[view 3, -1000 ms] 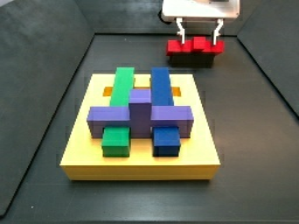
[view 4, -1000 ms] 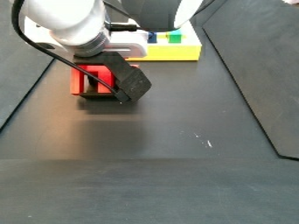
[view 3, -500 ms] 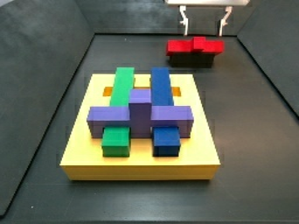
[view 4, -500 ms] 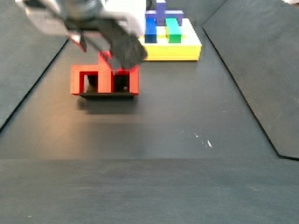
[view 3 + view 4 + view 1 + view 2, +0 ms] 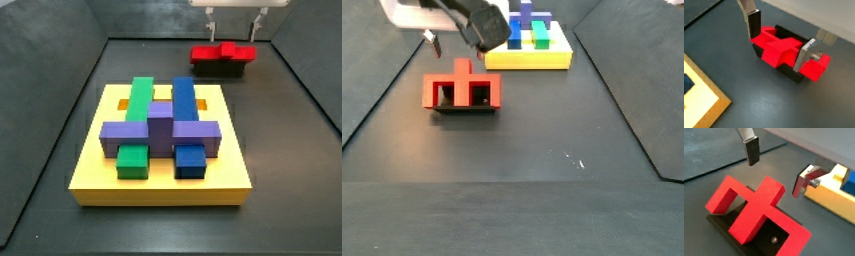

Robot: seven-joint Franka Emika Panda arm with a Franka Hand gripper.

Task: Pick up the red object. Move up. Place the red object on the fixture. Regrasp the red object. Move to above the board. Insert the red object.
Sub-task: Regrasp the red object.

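The red object (image 5: 223, 51) rests on the black fixture (image 5: 221, 68) at the far end of the floor; both also show in a side view (image 5: 462, 90) with the fixture (image 5: 465, 110) under it. My gripper (image 5: 231, 27) is open and empty, hanging a little above the red object. In both wrist views its fingers (image 5: 753, 22) (image 5: 751, 150) stand apart above the red object (image 5: 777, 47) (image 5: 757, 210), not touching it. The yellow board (image 5: 160, 186) lies nearer, bearing green, blue and purple blocks.
The board's corner (image 5: 704, 105) lies close beside the fixture (image 5: 767, 35) in a wrist view. Raised dark walls (image 5: 301, 80) border the floor on both sides. The purple cross-shaped block (image 5: 160, 128) sits across the green and blue blocks.
My gripper has risen straight up from the red object. The red object stays on the fixture.
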